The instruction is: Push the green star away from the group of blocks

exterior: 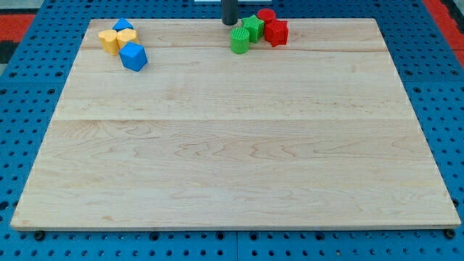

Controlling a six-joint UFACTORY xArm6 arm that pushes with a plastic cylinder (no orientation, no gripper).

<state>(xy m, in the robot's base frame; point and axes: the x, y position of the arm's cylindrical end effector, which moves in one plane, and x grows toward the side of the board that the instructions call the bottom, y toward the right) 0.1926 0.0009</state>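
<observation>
A green star (252, 27) sits at the view's top centre in a tight group with a second, rounder green block (239, 40) at its lower left, a red star-like block (276, 32) at its right and a round red block (266, 14) above. My tip (230, 24) stands just left of the green star and just above the rounder green block, close to both; I cannot tell whether it touches them.
A second group lies at the view's top left: two yellow blocks (109, 40) (127, 36), a small blue block (123, 25) above them and a larger blue block (134, 56) below. The wooden board (232, 159) rests on a blue pegboard (29, 109).
</observation>
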